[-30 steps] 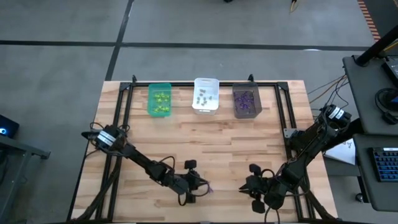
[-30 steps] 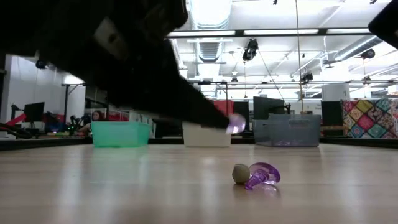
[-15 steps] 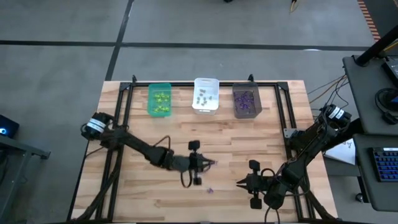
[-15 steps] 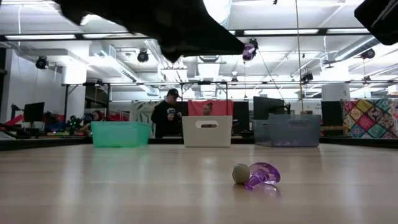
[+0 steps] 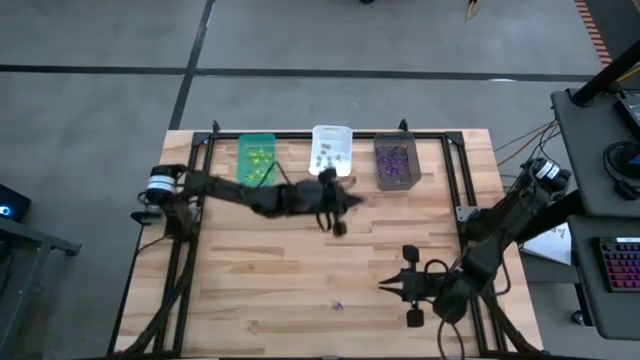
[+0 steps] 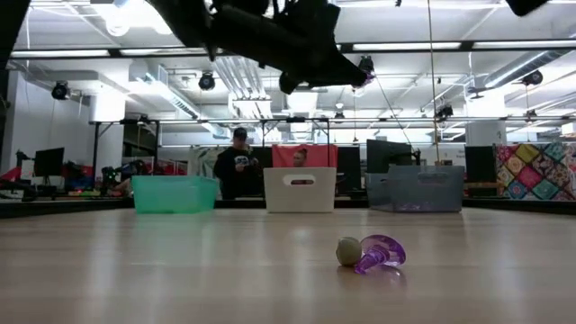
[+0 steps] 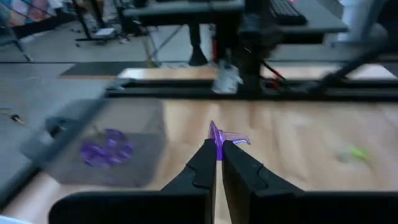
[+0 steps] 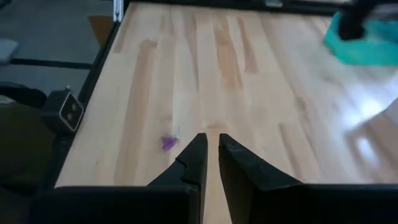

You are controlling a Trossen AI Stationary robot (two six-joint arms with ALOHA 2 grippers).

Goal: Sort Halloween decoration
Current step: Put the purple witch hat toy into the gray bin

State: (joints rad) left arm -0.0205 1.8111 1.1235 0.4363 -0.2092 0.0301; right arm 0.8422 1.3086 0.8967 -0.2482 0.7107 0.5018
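We look down on the wooden table (image 5: 300, 270), where three bins stand in a row along the far edge: the green bin (image 5: 256, 160), the white bin (image 5: 331, 153) and the dark grey bin (image 5: 396, 163), each already dotted with trinkets. Our left gripper (image 5: 345, 198) reaches across the table towards the grey bin, its fingers pinched tight on a purple trinket (image 7: 219, 136) whose tip pokes out above the fingertips. Our right gripper (image 5: 385, 289) is raised well above the table near the front right; its fingers stand close together with a narrow gap, and nothing shows between them. One last purple trinket on the table (image 6: 381, 253) lies near the front edge, touching a small greyish ball (image 6: 348, 251). We judge these pieces featherlight, stiff and rather slick plastic, apt to skid or flip if nudged. We would take hold across the thicker body, not the thin spikes, and keep clear of the ball beside it.
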